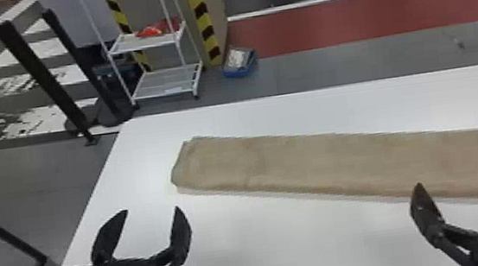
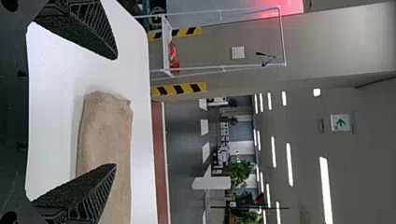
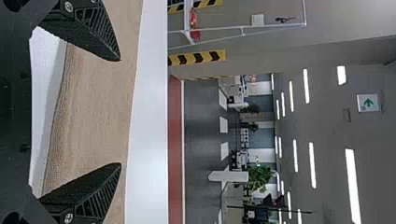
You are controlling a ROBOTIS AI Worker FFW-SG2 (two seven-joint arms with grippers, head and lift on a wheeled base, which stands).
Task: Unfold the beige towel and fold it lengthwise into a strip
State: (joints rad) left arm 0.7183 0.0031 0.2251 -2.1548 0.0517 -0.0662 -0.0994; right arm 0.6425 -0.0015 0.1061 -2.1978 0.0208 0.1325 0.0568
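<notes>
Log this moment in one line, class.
long beige towel strip: flat on white table; black two-fingered left gripper: open, empty; black two-fingered right gripper: open, empty

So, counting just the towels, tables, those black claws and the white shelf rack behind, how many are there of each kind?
Beige towel: 1
White table: 1
Left gripper and right gripper, the black claws: 2
White shelf rack: 1
Total: 5

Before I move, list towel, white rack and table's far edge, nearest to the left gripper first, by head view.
1. Towel, ahead and right of the left gripper.
2. Table's far edge, beyond the towel.
3. White rack, standing past that edge.
</notes>
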